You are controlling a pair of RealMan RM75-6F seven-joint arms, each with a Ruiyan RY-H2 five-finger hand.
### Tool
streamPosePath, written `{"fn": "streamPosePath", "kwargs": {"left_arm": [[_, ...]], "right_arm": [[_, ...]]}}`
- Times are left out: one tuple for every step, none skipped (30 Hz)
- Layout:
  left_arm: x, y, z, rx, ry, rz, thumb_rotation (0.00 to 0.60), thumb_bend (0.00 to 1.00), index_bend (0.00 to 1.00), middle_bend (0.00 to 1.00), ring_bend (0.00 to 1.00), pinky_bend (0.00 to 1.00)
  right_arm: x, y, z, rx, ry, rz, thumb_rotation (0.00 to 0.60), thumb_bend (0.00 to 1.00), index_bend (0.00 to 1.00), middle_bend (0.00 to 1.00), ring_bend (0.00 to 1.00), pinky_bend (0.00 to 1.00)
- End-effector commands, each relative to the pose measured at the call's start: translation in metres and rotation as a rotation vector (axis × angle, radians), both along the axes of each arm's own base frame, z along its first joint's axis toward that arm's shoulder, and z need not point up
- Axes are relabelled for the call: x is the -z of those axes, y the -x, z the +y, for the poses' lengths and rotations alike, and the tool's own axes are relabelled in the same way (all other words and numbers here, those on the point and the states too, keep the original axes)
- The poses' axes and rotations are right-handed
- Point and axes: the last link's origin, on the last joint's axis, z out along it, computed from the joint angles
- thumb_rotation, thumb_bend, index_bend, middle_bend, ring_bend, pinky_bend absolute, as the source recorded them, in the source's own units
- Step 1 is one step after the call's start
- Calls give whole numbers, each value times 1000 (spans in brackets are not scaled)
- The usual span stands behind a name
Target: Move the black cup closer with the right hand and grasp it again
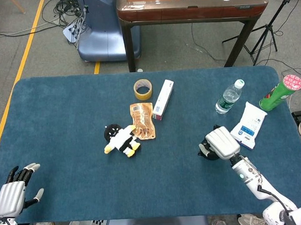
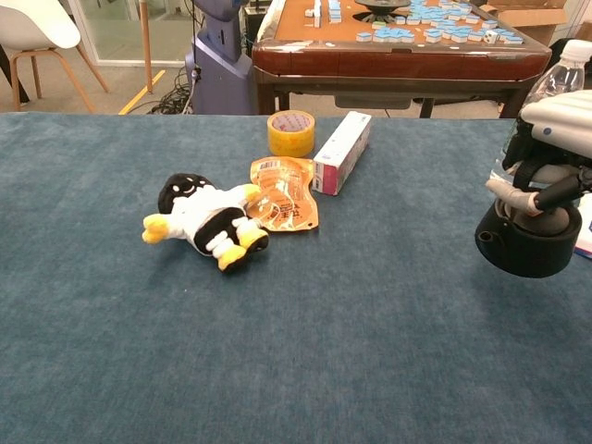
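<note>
Fingers (image 2: 511,191) of the right hand (image 1: 222,143) curl over the squat black plastic cup (image 2: 529,242), apparently gripping its top; left hand (image 1: 11,191) lies far off, fingers apart.

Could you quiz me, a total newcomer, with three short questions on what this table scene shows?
1. True or false: the left hand holds the black cup.
2. Which object lies touching the plush penguin? A) orange pouch B) water bottle C) green can
3. Fill in: the yellow tape roll lies next to the white ____.

Key:
1. False; the right hand is on the cup, while the left rests open at the table's near corner.
2. A.
3. Box.
</note>
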Motion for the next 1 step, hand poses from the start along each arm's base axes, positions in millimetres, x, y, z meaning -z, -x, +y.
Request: {"fn": "streamPosePath", "kwargs": {"left_arm": [[0,0,0,0,1,0,600,269,199,166,210,43]], "right_arm": [[0,0,0,0,0,-2,522,509,1000,1000,926,477]]}}
